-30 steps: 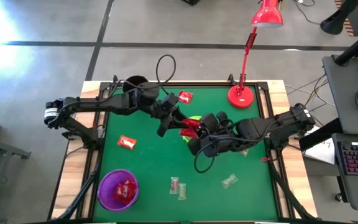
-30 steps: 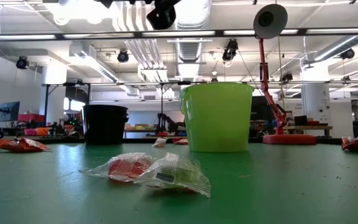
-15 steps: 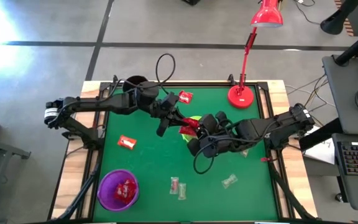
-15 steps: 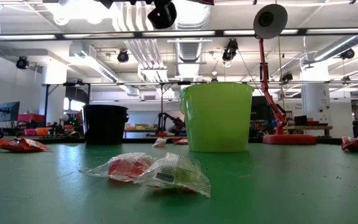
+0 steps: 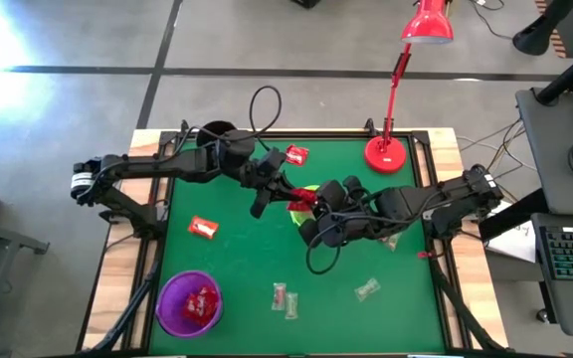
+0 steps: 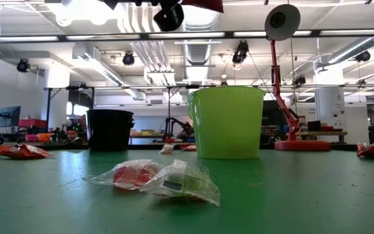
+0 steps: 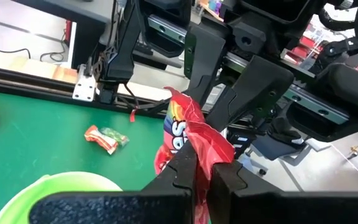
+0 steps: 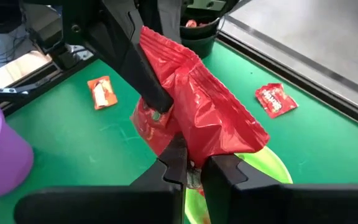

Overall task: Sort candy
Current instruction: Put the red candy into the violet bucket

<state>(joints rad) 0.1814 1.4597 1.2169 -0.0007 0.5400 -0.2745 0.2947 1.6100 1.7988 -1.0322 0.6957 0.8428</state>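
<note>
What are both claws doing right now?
Left claw: shut on the red candy packet, above the green cup.
Right claw: shut on the same packet.

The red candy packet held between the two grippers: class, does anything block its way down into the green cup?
Nothing visible does. The red candy packet hangs directly above the green cup, gripped by both the left gripper and the right gripper; only open air shows between packet and cup.

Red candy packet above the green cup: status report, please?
Left gripper shut on red candy packet. Right gripper pinching the same packet, above green cup. Nothing in the way.
</note>
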